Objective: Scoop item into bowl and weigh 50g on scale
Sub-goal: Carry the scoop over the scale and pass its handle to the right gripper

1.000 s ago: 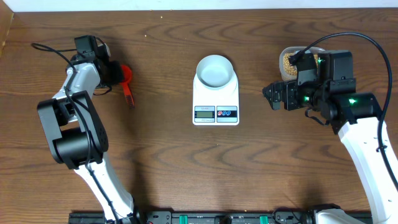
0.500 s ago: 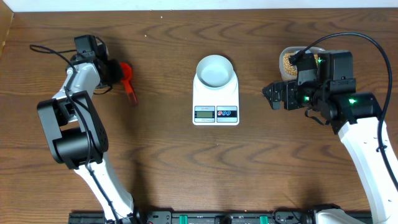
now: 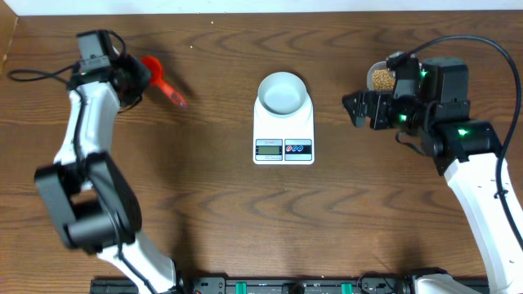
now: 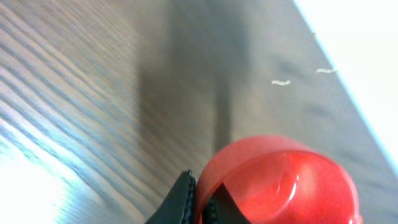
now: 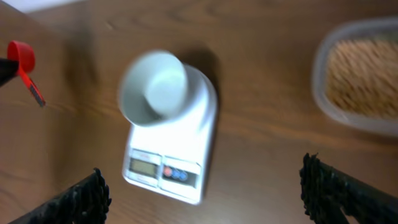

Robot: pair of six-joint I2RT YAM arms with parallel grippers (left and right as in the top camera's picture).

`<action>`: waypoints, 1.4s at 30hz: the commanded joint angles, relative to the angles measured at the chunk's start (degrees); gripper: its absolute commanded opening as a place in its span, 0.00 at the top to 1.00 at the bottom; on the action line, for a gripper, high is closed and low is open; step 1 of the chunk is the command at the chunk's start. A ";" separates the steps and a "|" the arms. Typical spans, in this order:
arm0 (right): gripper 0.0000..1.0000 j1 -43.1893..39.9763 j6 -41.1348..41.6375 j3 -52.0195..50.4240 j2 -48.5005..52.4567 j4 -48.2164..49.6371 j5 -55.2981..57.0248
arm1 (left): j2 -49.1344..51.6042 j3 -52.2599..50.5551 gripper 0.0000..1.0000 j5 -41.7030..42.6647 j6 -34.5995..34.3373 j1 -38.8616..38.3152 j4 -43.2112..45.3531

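The pale bowl (image 3: 283,91) stands empty on the white scale (image 3: 283,131) at mid table; both show in the right wrist view, the bowl (image 5: 154,88) on the scale (image 5: 177,149). The tan beans (image 3: 381,79) fill a clear tub at the right, also in the right wrist view (image 5: 360,78). My left gripper (image 3: 137,72) is shut on the cup of a red scoop (image 3: 160,80), held above the table at the far left; the scoop (image 4: 280,183) shows low in the left wrist view. My right gripper (image 3: 359,110) is open and empty, beside the tub.
The clear plastic tub (image 5: 323,93) sits near the far right edge. The white wall edge (image 4: 367,56) runs along the table's far side. The red scoop also shows far left in the right wrist view (image 5: 23,62).
My left gripper has lifted the red scoop off the table and swung it toward the far edge. My right gripper has shifted slightly toward the far side.
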 commanded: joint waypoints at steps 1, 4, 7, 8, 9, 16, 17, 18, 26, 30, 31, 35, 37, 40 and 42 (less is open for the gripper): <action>0.05 1.57 5.73 1.05 1.55 4.42 -6.34 | -4.70 1.22 0.93 9.90 -10.58 0.11 -1.27; 0.06 4.15 8.39 1.05 2.97 11.13 -7.96 | -7.37 1.22 0.93 15.69 -14.91 -0.68 -2.80; 0.07 7.43 10.84 1.05 4.44 17.00 -7.96 | -9.09 1.22 0.93 17.35 -20.92 -2.89 -6.95; 0.07 8.28 11.50 1.05 4.72 18.38 -7.98 | -9.29 1.22 0.93 17.35 -23.02 -3.69 -8.33; 0.08 9.14 12.35 1.05 5.14 19.56 -7.82 | -9.35 1.22 0.93 17.35 -25.18 -4.70 -9.73; 0.17 13.11 16.94 1.05 7.26 23.82 -7.30 | -9.35 1.22 0.93 17.29 -33.81 -12.46 -14.29; 0.19 13.40 17.35 1.05 7.45 24.09 -7.30 | -9.35 1.22 0.93 17.27 -33.81 -13.79 -14.29; 0.21 13.57 18.05 1.05 7.54 24.20 -7.28 | -9.35 1.22 0.93 17.22 -33.81 -15.06 -14.27; 0.41 13.77 24.09 1.05 7.67 24.15 -6.99 | -9.33 1.20 0.93 11.08 -42.99 -22.53 -14.29; 0.45 14.51 24.92 1.05 7.72 24.09 -7.21 | -9.33 1.20 0.93 9.42 -46.84 -25.07 -13.53; 0.47 14.97 24.90 1.05 7.72 24.00 -7.19 | -9.33 1.20 0.93 8.33 -46.84 -25.55 -13.57; 0.51 16.57 24.90 1.05 7.85 23.02 -6.16 | -9.33 1.20 0.93 7.13 -46.84 -27.45 -13.64; 0.51 17.16 24.90 1.05 8.20 22.56 -5.40 | -9.33 1.20 0.93 7.15 -46.84 -28.24 -13.64; 0.53 17.70 24.87 1.05 9.09 22.18 -5.44 | -9.33 1.20 0.93 7.15 -46.84 -29.14 -13.73; 0.55 17.81 24.87 1.05 9.84 21.90 -5.44 | -9.33 1.20 0.93 7.17 -46.84 -29.55 -13.73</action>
